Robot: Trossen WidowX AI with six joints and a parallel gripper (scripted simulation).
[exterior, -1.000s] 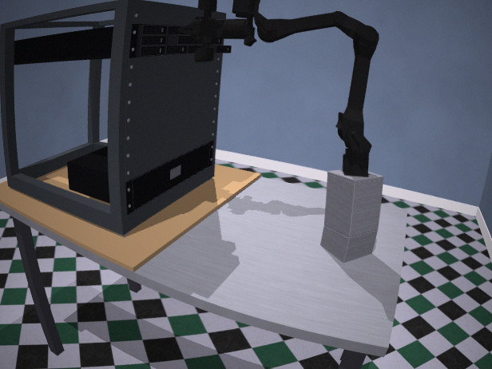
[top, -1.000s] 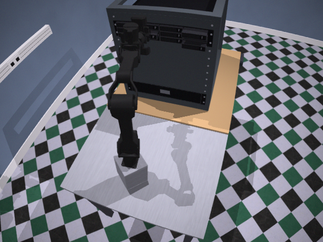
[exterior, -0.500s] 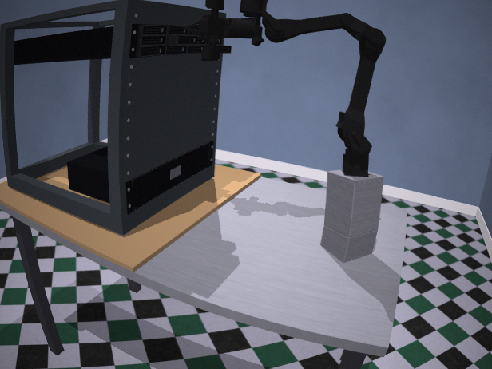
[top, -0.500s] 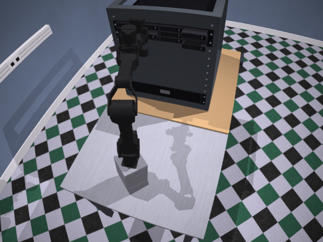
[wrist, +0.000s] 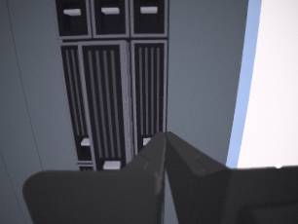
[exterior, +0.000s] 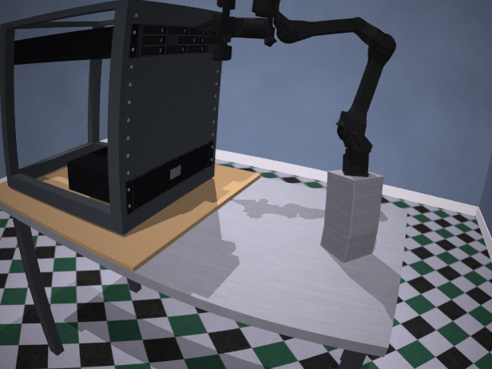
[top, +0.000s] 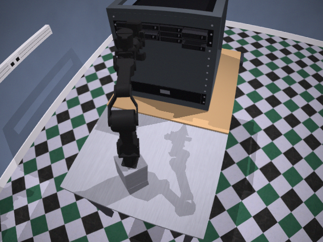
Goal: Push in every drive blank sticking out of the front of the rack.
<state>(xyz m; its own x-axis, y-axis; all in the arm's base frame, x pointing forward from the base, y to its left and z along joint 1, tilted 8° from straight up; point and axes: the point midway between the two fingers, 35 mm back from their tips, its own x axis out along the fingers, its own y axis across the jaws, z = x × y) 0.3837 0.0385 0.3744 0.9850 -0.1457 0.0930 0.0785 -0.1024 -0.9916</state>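
Black gripper (top: 134, 27) (exterior: 202, 29) (wrist: 164, 138): fingers pressed together, holding nothing, tips close to the drive fronts; contact unclear.
Nearby drive blank (top: 151, 35) (wrist: 103, 99): middle row, sticking out.
Right drive blank (top: 194, 34): top row, sticking out.
Rack (top: 215, 63) (exterior: 117, 120): upright on the orange board (top: 227, 76) (exterior: 132, 255), table's far end.

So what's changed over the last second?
The pincer has drawn back from the rack front, and the arm's elbow has swung back toward the base. Nothing was grasped or released. The rack looks unmoved; the pincer remains shut.
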